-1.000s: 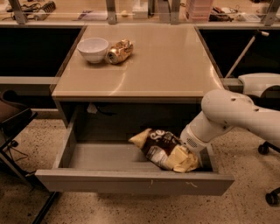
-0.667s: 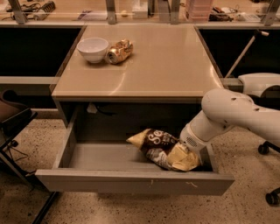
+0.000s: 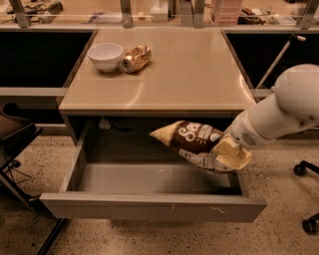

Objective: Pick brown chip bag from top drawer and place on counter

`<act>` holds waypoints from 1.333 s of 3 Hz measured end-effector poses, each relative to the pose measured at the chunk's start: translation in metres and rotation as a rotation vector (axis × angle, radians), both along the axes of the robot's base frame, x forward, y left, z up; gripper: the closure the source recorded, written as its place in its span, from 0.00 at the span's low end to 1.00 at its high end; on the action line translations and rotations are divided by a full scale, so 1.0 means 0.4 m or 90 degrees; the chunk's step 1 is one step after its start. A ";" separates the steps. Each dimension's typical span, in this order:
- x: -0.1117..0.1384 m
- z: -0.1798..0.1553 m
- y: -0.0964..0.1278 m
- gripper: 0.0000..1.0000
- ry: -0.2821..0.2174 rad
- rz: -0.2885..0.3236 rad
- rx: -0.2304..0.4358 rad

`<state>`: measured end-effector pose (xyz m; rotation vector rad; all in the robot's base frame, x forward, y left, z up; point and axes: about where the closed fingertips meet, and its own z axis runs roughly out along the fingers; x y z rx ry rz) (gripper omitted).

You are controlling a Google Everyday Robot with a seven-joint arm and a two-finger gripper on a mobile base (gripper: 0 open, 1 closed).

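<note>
The brown chip bag (image 3: 192, 137) hangs in the air above the right part of the open top drawer (image 3: 149, 206), just below the counter's front edge. It is tilted, with one yellow end pointing left and the other at the lower right. My gripper (image 3: 228, 149) is shut on the bag's right end, at the tip of the white arm (image 3: 279, 114) that reaches in from the right; the bag hides most of the fingers. The beige counter (image 3: 184, 74) lies above the drawer. The drawer floor shows nothing else in it.
A white bowl (image 3: 105, 56) and a crushed golden can (image 3: 135, 58) sit at the counter's back left. A cluttered shelf with metal posts (image 3: 149, 12) runs behind. A dark chair (image 3: 15, 139) stands at the left, and chair wheels (image 3: 301, 169) at the right.
The gripper has lifted the chip bag up off the drawer floor; it now hangs above the drawer, near the counter's front edge.
</note>
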<state>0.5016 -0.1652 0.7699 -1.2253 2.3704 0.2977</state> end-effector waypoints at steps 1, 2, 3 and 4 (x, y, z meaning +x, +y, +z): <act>0.008 0.242 -0.067 1.00 -0.087 -0.011 0.002; -0.005 0.466 -0.112 1.00 -0.139 0.000 0.000; -0.011 0.628 -0.079 1.00 -0.145 0.036 0.004; -0.022 0.715 -0.069 1.00 -0.171 0.052 0.004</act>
